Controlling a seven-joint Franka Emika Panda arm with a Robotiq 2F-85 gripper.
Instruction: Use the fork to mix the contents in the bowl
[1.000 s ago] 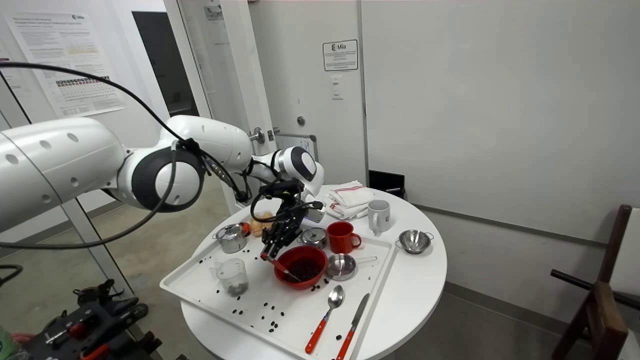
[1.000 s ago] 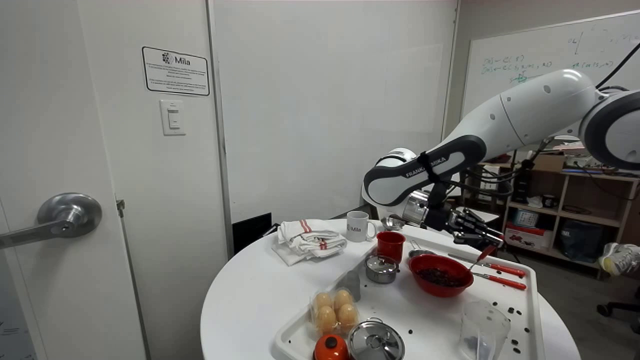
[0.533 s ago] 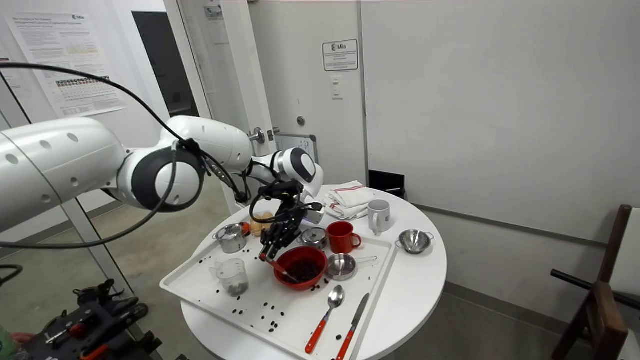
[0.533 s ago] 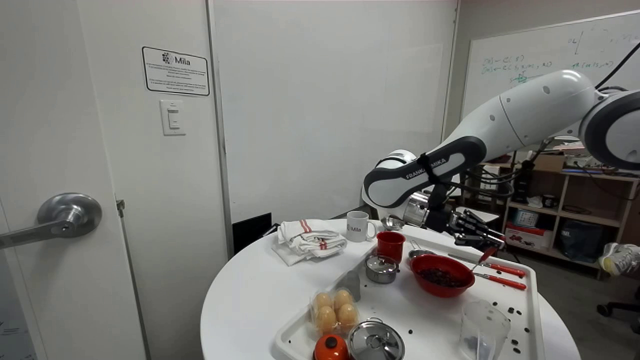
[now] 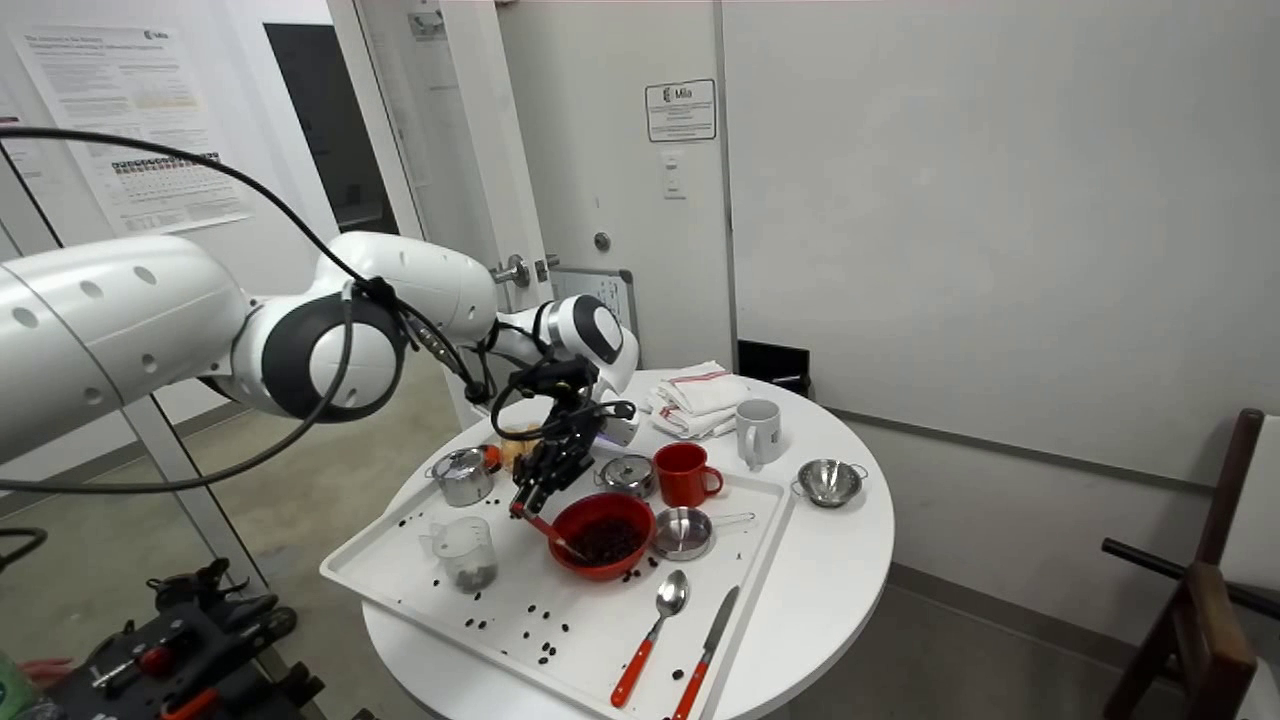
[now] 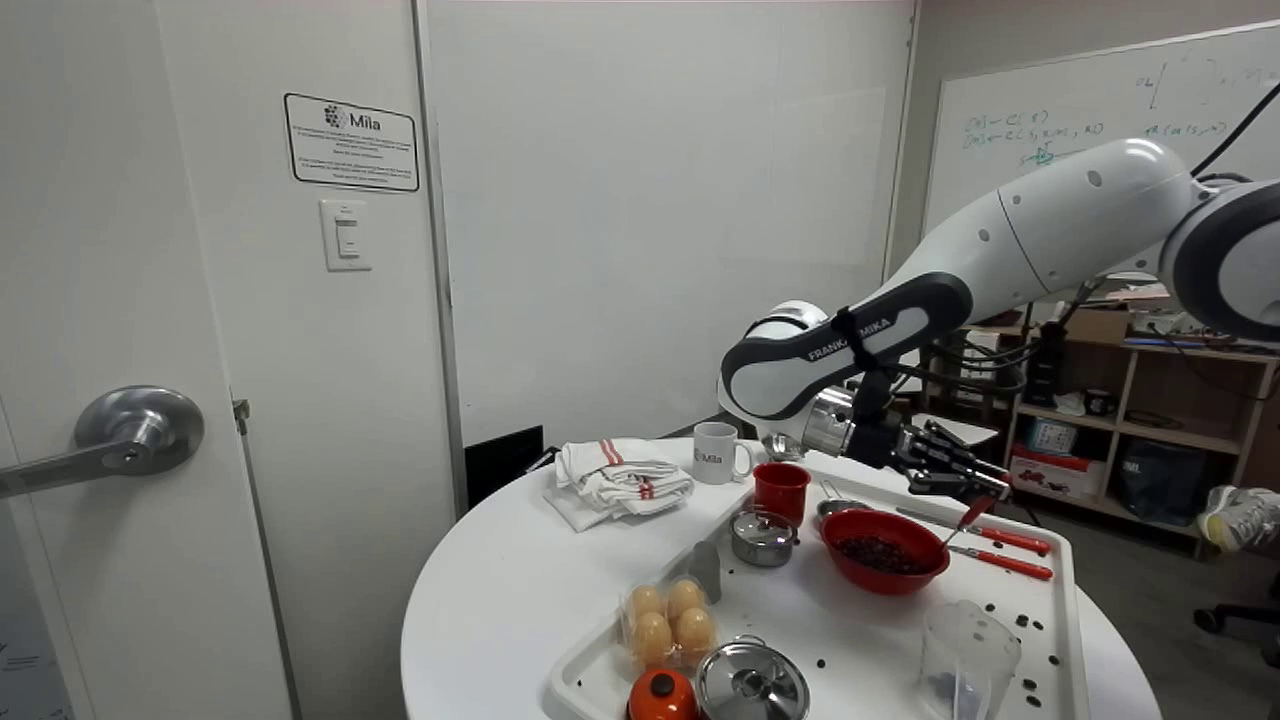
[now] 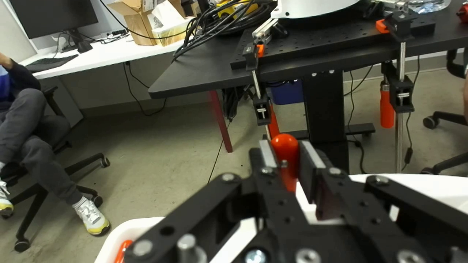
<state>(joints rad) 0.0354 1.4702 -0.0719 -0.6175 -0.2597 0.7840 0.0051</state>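
In an exterior view, your tray (image 5: 400, 556) held the bowl (image 5: 603, 572) between measuring cup (image 5: 465, 550) and pan (image 5: 683, 531) — spoon (image 5: 642, 650) and knife (image 5: 708, 652) before it.

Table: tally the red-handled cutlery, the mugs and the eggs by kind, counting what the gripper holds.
Fork, held in the gripper: 1
Spoon: 1
Knife: 1
Mugs, red mug and pale mug: 2
Eggs showing in an exterior view: 4
Total: 9
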